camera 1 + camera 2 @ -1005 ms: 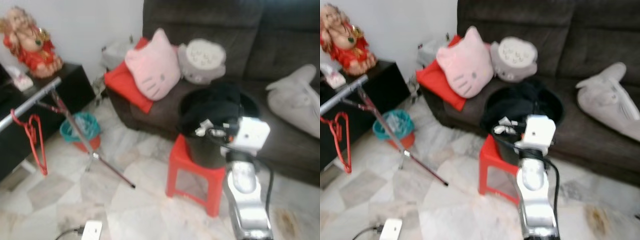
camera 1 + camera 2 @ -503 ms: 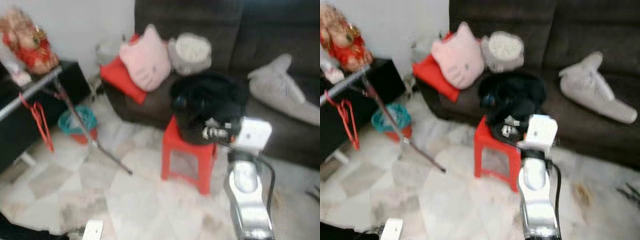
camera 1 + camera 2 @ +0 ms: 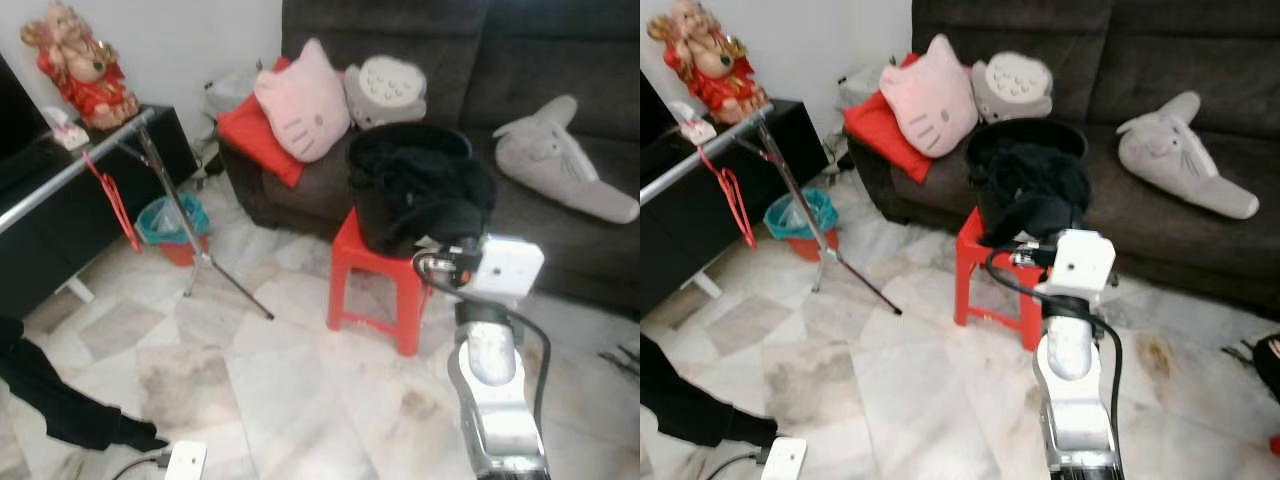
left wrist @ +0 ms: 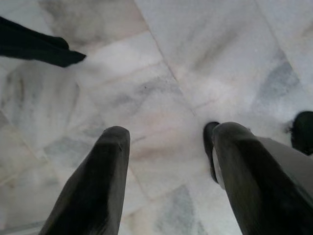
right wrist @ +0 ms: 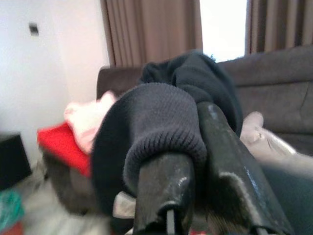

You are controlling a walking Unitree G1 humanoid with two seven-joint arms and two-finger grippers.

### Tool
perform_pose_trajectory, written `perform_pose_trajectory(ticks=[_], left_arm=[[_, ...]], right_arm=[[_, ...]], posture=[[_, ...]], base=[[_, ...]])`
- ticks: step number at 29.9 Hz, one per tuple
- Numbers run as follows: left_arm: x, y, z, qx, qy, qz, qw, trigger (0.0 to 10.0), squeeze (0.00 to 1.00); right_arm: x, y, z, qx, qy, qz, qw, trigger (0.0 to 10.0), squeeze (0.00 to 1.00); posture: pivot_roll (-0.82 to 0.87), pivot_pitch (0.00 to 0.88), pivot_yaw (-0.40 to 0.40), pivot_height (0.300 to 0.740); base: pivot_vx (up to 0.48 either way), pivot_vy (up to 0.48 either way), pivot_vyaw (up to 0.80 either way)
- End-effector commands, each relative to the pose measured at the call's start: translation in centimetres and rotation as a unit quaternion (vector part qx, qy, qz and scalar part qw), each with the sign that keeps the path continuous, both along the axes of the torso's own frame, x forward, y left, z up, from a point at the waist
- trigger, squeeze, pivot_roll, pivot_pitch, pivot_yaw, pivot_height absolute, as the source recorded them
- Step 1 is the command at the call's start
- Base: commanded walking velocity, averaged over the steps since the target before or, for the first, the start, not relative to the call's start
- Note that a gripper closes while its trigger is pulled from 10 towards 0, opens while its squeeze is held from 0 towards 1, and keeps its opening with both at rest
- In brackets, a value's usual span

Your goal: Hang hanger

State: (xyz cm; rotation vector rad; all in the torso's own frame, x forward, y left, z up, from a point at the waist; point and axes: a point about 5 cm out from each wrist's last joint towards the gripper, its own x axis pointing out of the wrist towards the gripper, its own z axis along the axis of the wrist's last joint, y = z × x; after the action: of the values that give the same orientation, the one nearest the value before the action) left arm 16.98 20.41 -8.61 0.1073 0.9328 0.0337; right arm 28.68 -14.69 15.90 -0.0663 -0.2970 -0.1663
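Holding tight to a dark cloth [image 5: 156, 117] with the right gripper [image 3: 432, 262], right by the black tub [image 3: 1025, 128] on the red stool [image 3: 375, 270]. Left gripper [image 4: 171, 132] low over the floor [image 3: 300, 380], fingers wide apart, nothing in them. Red hanger [image 3: 112, 200] hooked on the silver rail [image 3: 70, 170], far off to the left. Head camera stepped back and steadier than a moment ago, so more floor in view, with a black cloth [image 3: 50, 400] hanging over it. Hanger same as before on its rail, so probably the cloth is still to be hung.
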Motion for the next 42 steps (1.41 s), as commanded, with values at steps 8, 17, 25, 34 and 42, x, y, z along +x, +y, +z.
perform_pose_trajectory(ticks=[8,17,25,34,42], left_arm=[[-0.8,0.4,-0.3,0.003,0.012,0.006,1.000,10.0,0.00],[-0.8,0.4,-0.3,0.005,0.011,0.006,1.000,10.0,0.00],[-0.6,0.2,-0.3,0.008,0.014,0.001,1.000,10.0,0.00],[0.1,-0.3,0.0,0.002,0.000,-0.010,1.000,10.0,0.00],[1.6,-1.2,0.7,-0.006,-0.026,-0.060,0.998,10.0,0.00]], right_arm=[[0.1,0.9,0.8,0.002,-0.019,0.021,1.000,10.0,0.00],[0.6,1.4,-0.2,-0.016,0.024,0.047,0.998,10.0,0.00],[1.1,0.8,-5.2,-0.141,0.209,0.166,0.953,10.0,0.00],[1.4,-1.2,-6.5,-0.190,0.283,0.286,0.896,10.0,0.00],[1.3,-2.3,-7.1,-0.239,0.326,0.414,0.816,10.0,0.00]], posture=[[-0.07,0.000,0.082,0.740],[-0.07,0.000,0.077,0.740],[-0.06,0.000,0.072,0.740],[-0.03,0.000,0.044,0.740],[0.01,0.000,0.021,0.740]], base=[[-0.310,0.000,0.00],[-0.104,0.000,0.00],[0.000,0.000,0.00],[0.000,0.000,0.00],[0.000,0.000,0.00]])
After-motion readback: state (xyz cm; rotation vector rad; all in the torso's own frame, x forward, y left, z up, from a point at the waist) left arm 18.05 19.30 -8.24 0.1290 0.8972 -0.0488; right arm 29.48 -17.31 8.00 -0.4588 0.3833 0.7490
